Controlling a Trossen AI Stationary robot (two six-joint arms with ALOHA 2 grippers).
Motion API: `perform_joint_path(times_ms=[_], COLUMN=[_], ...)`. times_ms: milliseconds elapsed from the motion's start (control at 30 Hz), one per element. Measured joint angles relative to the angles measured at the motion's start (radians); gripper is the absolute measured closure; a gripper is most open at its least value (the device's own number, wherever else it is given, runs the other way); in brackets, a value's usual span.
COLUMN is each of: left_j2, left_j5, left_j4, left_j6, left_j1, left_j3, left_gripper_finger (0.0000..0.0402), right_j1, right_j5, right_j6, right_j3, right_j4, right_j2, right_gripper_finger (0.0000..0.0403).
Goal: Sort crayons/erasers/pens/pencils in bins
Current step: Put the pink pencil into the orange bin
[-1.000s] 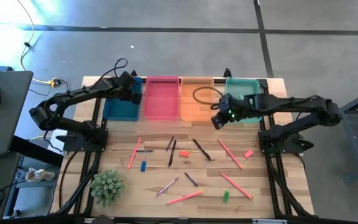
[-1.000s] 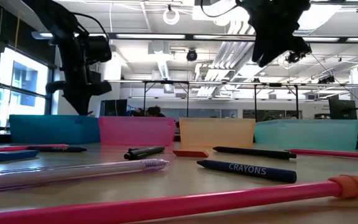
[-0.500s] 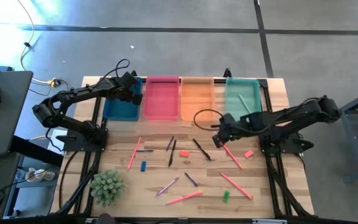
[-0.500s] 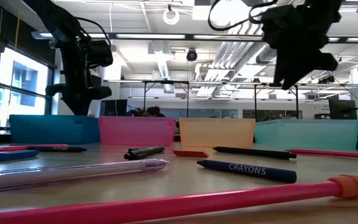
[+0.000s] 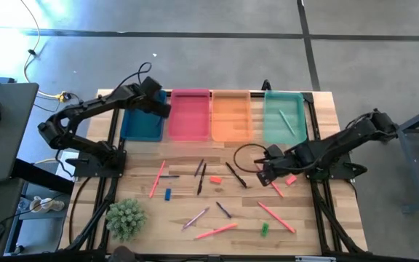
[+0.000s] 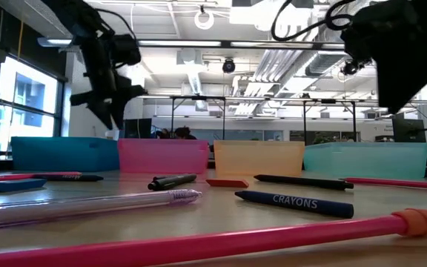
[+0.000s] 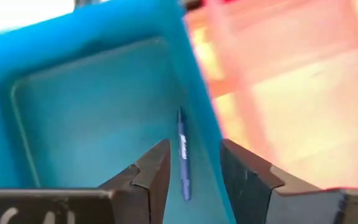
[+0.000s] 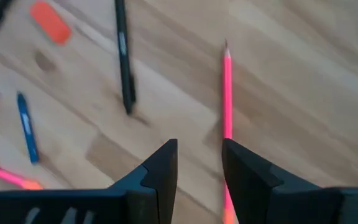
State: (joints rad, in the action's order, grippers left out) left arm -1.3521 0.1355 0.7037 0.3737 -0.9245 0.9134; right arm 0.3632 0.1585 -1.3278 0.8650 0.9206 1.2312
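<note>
The open left pincer (image 7: 194, 168) hangs over the blue bin (image 5: 141, 125), a blue stick (image 7: 183, 152) lying below it. The open right pincer (image 8: 199, 163) is poised above a pink pencil (image 8: 227, 93), which may be nudged and rolled off. Four bins are counted; four erasers lie on the tabletop (image 5: 188, 200).

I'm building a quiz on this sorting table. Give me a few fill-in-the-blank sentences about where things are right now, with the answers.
1. The left claw hangs over the ____ bin.
2. A blue crayon lies inside that bin, against its ____.
3. The right claw hangs open over a ____ pencil on the table.
4. The bin nearest the right arm is ____.

Answers: blue; wall; pink; teal-green
</note>
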Motion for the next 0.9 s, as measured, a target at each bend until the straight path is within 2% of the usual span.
perform_joint_path(times_ms=[300, 500, 667, 900], left_j2=[0.009, 0.019, 0.02, 0.021], left_j5=[-0.11, -0.103, -0.101, -0.098], left_j4=[0.056, 0.056, 0.058, 0.059], left_j6=[-0.073, -0.074, -0.074, -0.073], left_j1=[0.033, 0.073, 0.093, 0.096], left_j3=[0.146, 0.158, 0.158, 0.158], left_gripper_finger=[0.0275, 0.0275, 0.0275, 0.0275], right_j1=[0.101, 0.134, 0.164, 0.191], right_j5=[-0.042, -0.087, -0.13, -0.179], right_j6=[-0.045, -0.068, -0.111, -0.199], right_j3=[0.0, 0.0, -0.092, -0.176], right_j4=[0.071, 0.089, 0.0, -0.103], right_j2=[0.0, 0.0, 0.0, 0.0], right_gripper_finger=[0.0284, 0.0256, 0.0235, 0.0233])
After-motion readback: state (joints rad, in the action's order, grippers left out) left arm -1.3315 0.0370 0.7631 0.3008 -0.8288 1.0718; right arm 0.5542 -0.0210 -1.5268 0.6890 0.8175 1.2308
